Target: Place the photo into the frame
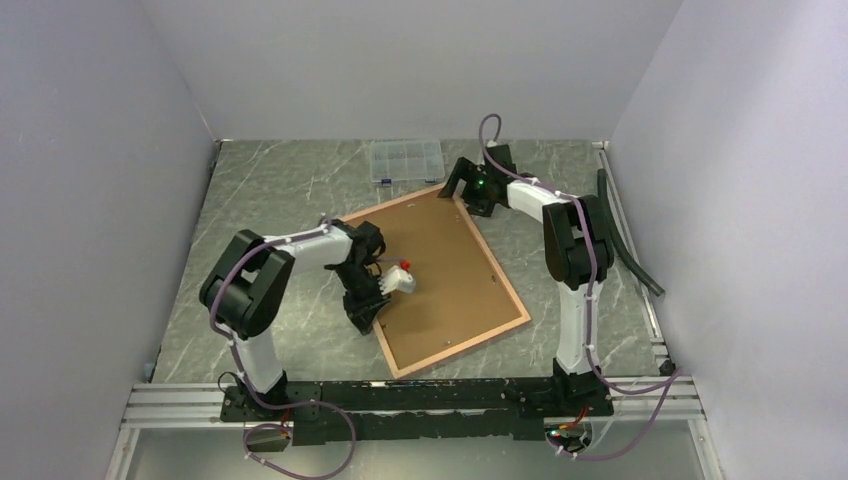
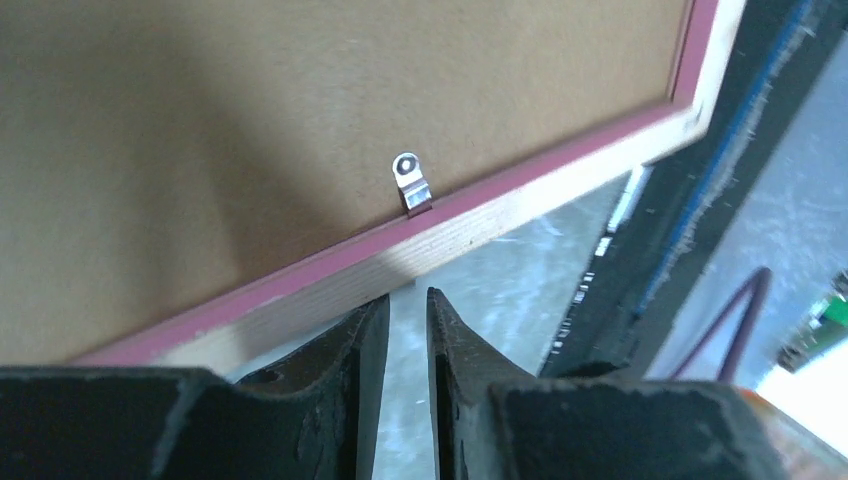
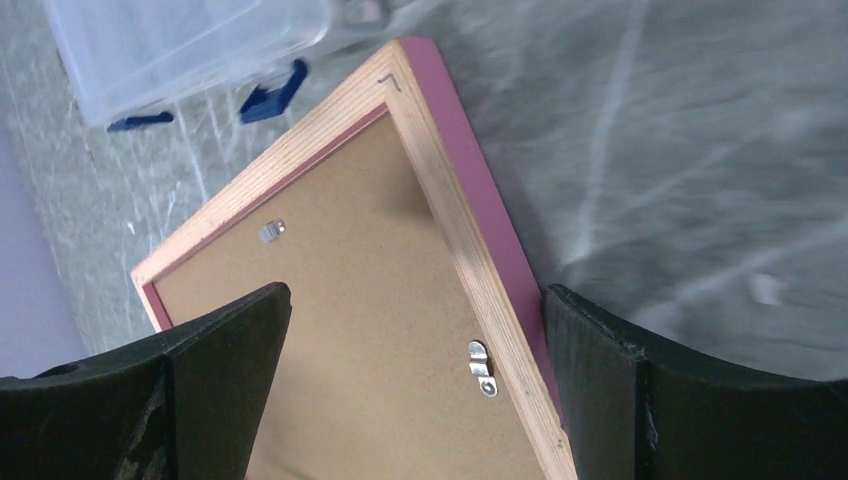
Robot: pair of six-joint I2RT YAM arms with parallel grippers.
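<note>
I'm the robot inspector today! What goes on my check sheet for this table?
Surface: grey marbled table, flat.
Job's things: frame lies back-up, showing its brown backing board, with metal clips along the rim; photo: nothing seen.
Clutter: clear compartment box at the far edge, near the frame's corner.
Grippers: left gripper nearly closed, empty, by the frame's edge; right gripper wide open, straddling the frame's far corner.
Cables: purple cables run along both arms.
Surroundings: plain pale walls; black tube at the right edge.
</note>
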